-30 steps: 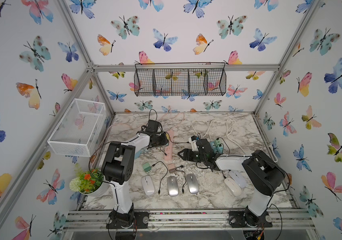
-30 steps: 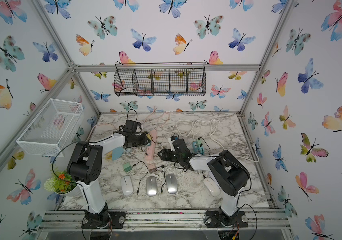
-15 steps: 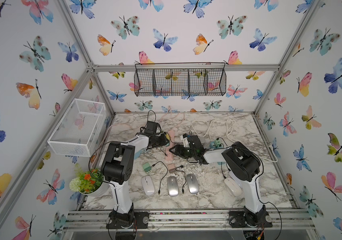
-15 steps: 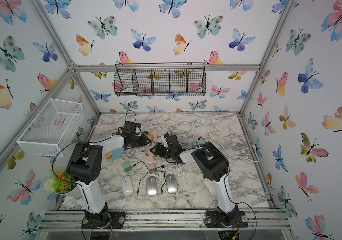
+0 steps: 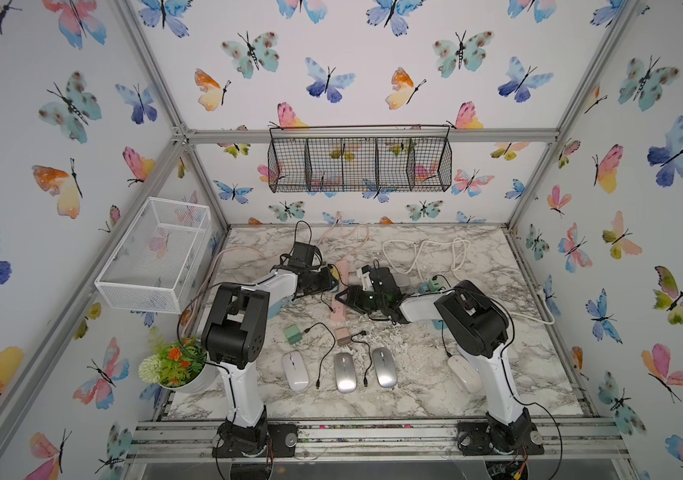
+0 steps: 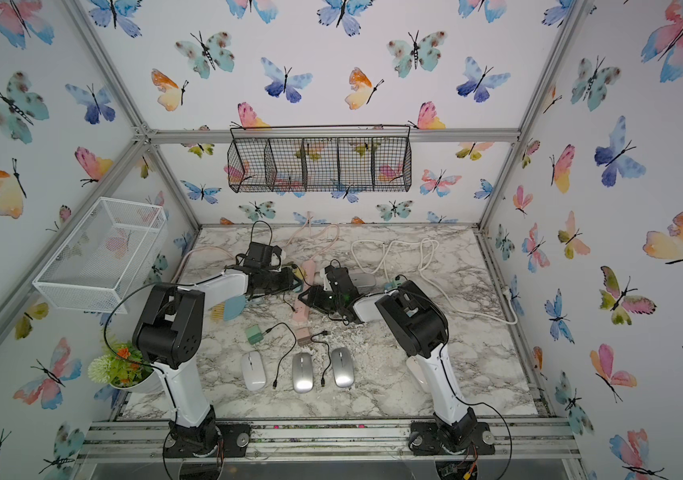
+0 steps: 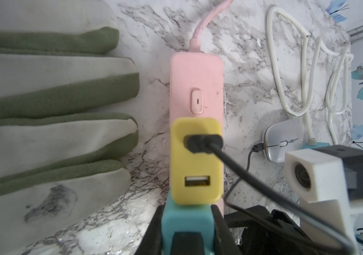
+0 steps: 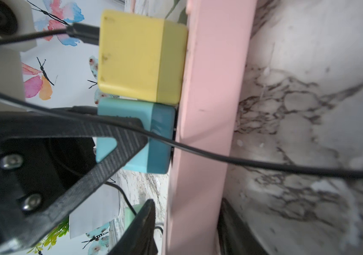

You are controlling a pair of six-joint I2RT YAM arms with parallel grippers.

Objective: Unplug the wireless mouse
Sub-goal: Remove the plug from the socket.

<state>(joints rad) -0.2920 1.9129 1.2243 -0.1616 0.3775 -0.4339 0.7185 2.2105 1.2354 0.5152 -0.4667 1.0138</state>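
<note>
Teal adapter [image 7: 187, 223] gripped, left jaws | right jaws astride strip [image 8: 209, 110], hold unclear | cable [image 8: 242, 160] across

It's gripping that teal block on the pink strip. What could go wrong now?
A black cable drapes across the teal charger and the left fingers, so pulling could snag it. The pink power strip might lift too if the right fingers flanking it slip.
</note>
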